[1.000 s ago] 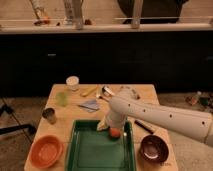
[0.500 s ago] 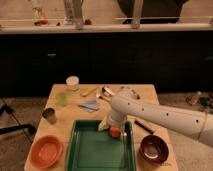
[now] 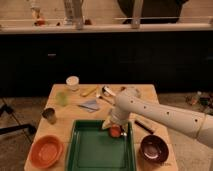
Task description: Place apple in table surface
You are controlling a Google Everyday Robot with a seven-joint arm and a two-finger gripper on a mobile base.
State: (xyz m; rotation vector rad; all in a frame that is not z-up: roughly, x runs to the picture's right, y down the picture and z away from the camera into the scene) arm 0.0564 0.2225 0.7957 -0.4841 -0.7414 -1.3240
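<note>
Little has shifted: gripper still open above apple in green tray.

Gripper over green tray blurred, apple partly hidden beneath it

This looks like a robot test room dressed as a kitchen. A long dark counter with a pale top runs behind the table at 12 o'clock, with bottles and metal posts on it. The small wooden table carries kitchenware: a green tray, an orange bowl at 7 o'clock, a maroon bowl at 5 o'clock, and cups toward 11 o'clock. Dark stand legs rest on the bare grey floor at 9 o'clock. A white robot arm reaches in from 4 o'clock; its gripper is at the tray's 1 o'clock edge, right by an apple.
</note>
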